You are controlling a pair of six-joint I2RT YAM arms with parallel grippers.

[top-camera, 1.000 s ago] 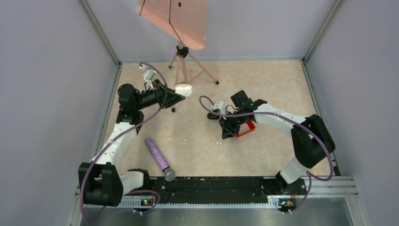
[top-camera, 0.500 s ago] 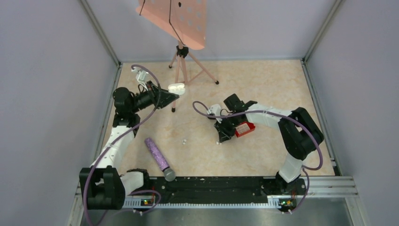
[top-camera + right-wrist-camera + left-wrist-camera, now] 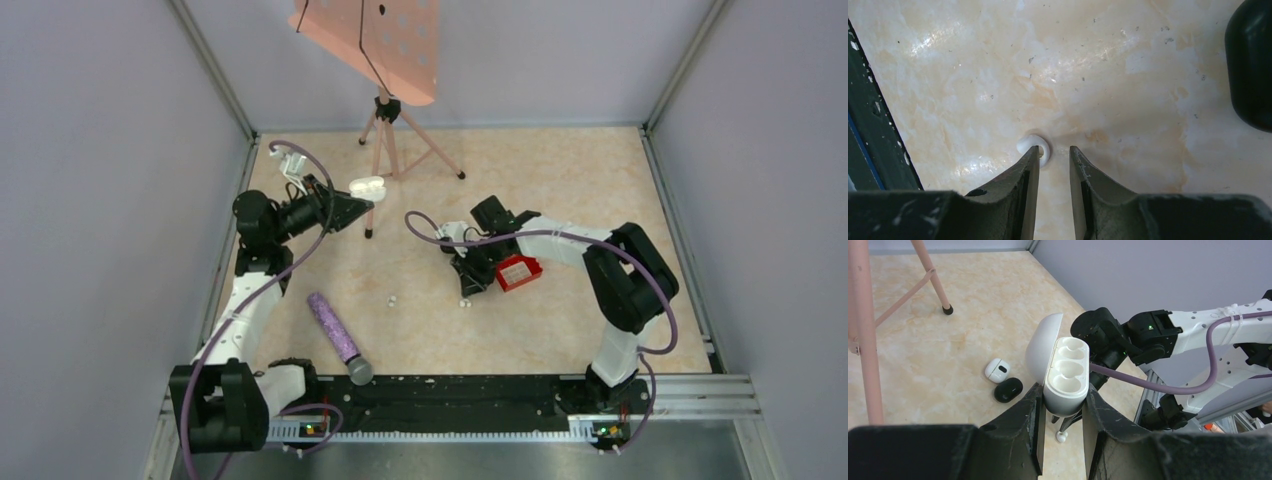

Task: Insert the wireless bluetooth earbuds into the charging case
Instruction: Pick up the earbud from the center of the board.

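White case (image 3: 1065, 365), lid open, sits pinched in our left tool (image 3: 1063, 395); our right tool (image 3: 1054, 155) hangs slightly spread, earbud (image 3: 1030, 143) right by one finger.

You have one open charging case (image 3: 1065, 370), at least two white earbuds (image 3: 391, 299) on the table (image 3: 560, 190), one purple microphone (image 3: 335, 330), one red basket (image 3: 520, 272), one pink music stand (image 3: 380, 40), one pebble-shaped white box (image 3: 997, 370) and one black box (image 3: 1008, 389).
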